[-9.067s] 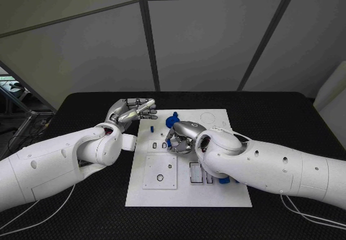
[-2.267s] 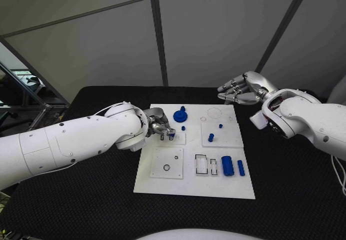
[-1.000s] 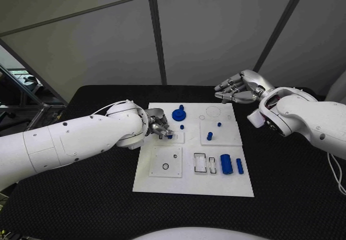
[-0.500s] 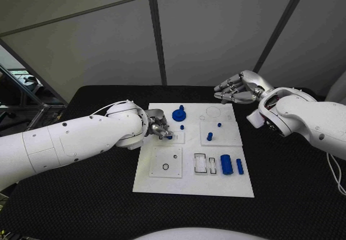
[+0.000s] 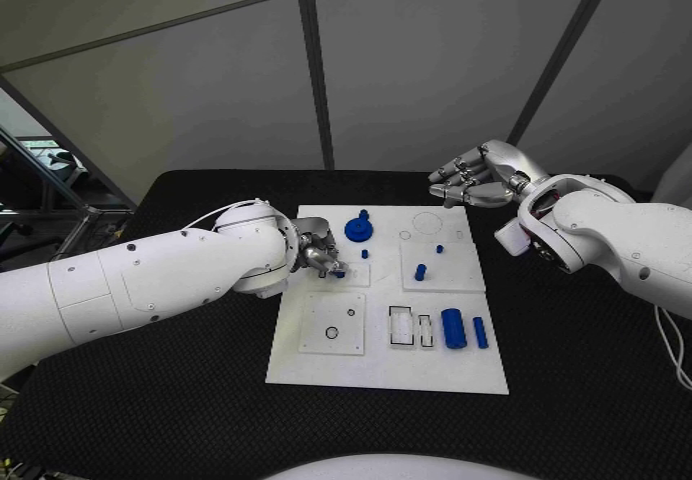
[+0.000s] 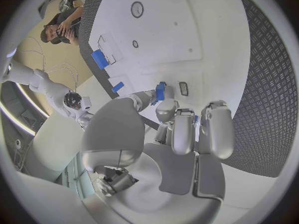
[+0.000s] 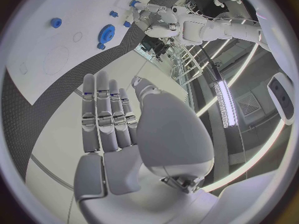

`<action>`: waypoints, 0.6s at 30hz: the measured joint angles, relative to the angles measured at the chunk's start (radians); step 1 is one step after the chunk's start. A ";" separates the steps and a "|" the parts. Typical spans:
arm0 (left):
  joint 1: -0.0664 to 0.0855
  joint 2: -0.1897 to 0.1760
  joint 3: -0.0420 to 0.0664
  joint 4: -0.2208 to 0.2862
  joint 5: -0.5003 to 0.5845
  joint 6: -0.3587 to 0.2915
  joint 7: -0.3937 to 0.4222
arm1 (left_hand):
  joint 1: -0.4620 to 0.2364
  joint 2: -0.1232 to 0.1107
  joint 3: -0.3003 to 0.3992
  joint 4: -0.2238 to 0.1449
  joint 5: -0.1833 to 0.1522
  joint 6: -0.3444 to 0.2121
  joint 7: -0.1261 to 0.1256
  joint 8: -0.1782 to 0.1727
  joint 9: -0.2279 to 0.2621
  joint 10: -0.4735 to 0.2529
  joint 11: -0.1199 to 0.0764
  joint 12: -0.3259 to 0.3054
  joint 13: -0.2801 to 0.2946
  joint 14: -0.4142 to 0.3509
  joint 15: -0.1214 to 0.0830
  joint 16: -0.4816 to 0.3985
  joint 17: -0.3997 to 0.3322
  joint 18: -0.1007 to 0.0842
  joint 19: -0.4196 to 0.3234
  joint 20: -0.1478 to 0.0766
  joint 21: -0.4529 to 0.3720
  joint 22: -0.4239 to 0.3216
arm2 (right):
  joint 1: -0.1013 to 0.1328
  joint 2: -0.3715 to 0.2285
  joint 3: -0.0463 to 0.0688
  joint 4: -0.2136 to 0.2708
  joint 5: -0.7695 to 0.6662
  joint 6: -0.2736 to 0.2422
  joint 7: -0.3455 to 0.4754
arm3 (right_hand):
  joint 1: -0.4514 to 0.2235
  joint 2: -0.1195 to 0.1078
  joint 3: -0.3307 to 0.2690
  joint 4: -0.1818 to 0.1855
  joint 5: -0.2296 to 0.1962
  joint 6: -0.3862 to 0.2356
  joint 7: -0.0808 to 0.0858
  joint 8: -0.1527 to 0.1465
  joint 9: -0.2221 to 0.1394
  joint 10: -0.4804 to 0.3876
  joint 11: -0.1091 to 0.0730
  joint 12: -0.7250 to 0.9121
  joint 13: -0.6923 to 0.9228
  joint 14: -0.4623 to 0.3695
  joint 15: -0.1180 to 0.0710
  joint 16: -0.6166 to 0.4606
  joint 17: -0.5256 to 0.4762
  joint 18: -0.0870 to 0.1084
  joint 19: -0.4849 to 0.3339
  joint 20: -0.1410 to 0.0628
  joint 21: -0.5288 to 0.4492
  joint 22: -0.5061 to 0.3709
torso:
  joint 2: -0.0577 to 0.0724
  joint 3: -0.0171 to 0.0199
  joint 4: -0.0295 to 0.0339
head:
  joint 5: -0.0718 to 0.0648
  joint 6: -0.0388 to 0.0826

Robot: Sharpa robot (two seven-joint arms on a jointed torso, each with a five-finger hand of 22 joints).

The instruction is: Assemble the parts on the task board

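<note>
Task partly done, by the look of it. On the flat white rectangular task board (image 5: 378, 370) a blue toothed gear part (image 5: 358, 233) sits near the far edge, a short blue peg (image 5: 420, 271) stands in the middle-right panel, and a thick blue cylinder (image 5: 453, 329) with a thinner blue bar (image 5: 479, 332) beside it lies toward the near right. Left to do, as I judge: a round hole and the rectangular slots in the near panels look unfilled, and the two lying pieces seem not yet seated. Left hand (image 5: 320, 257) is low over the board's left-middle panel, pinching a small blue rectangular part (image 5: 336, 271) between its fingertips, at or just above a slot; whether it touches the board I cannot tell. Right hand (image 5: 477, 176) hangs off the board beyond its far right corner, holding nothing, fingers straight and together, not curled. The left wrist view adds the pinch itself: the small blue part (image 6: 160, 91) at the fingertips (image 6: 166, 106), just beside a dark slot. The right wrist view confirms the bare palm (image 7: 115, 149) and shows the gear (image 7: 107, 33) from afar.
</note>
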 measured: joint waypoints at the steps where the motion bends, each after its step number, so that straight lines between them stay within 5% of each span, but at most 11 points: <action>1: 0.000 0.000 0.000 0.000 0.000 0.001 0.000 | -0.003 0.003 0.001 -0.001 0.000 0.002 -0.002 0.000 0.000 0.000 0.000 0.002 0.001 0.001 -0.001 0.000 0.000 0.000 0.000 0.000 0.000 0.000 | 0.000 0.000 0.000 0.000 0.000 0.000 0.000 | 0.000 0.000 0.000 0.000 0.001 0.000 0.000 0.000 0.000 0.000 0.000 0.000 0.000 0.000 0.000 0.000 0.000 0.000 0.000 0.000 0.000 0.000 | 0.000 0.0000 0.0000 | 0.000 0.000; 18: 0.002 0.004 0.001 -0.006 -0.003 0.016 -0.001 | -0.073 0.007 0.045 -0.051 -0.001 0.025 -0.011 0.002 -0.006 0.010 -0.005 0.024 0.022 -0.003 -0.004 0.000 0.000 0.000 0.000 -0.007 0.015 0.020 | 0.000 0.000 0.000 -0.003 0.000 0.003 -0.003 | 0.000 0.000 0.000 0.000 0.006 0.000 0.000 0.000 0.000 0.000 0.000 0.000 -0.002 0.000 0.000 0.000 0.000 0.000 0.003 0.003 -0.004 -0.003 | 0.000 0.0001 -0.0007 | 0.000 -0.004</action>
